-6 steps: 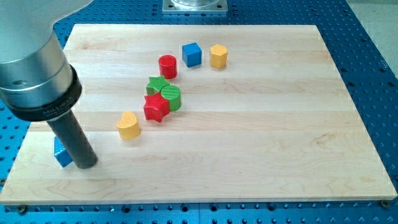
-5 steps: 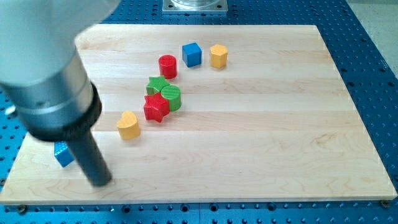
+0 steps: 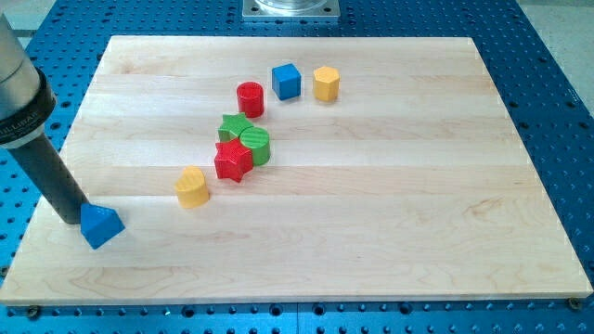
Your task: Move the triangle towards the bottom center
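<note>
The blue triangle (image 3: 100, 225) lies near the board's bottom left corner. My tip (image 3: 71, 217) stands on the board at the triangle's left side, touching or almost touching it. The dark rod rises from there to the view's upper left, where the grey arm body leaves the view.
A yellow heart (image 3: 192, 186) lies right of and above the triangle. A red star (image 3: 233, 160), a green star (image 3: 234, 127) and a green cylinder (image 3: 255, 145) cluster mid-board. A red cylinder (image 3: 250, 98), a blue cube (image 3: 287, 81) and a yellow hexagon (image 3: 326, 83) lie nearer the top.
My tip swung from the triangle's right side, down past it, round to its left side. The triangle now shows fully, close to where it was.
</note>
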Tool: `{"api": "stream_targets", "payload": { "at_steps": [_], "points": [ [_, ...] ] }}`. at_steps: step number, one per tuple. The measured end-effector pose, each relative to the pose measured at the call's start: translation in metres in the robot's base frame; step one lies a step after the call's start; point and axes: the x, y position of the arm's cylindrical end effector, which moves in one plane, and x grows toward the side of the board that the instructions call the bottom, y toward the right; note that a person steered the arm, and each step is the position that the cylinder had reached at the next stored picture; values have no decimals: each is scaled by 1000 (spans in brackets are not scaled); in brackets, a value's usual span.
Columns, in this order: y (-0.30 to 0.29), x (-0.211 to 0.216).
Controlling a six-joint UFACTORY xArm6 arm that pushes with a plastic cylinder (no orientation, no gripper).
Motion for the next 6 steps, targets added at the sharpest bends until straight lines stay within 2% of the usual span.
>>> {"api": "stream_targets", "payload": {
  "at_steps": [2, 3, 4, 5, 6],
  "points": [
    [2, 12],
    [51, 6],
    [77, 5],
    [27, 0],
    [13, 20]
  ]
}}
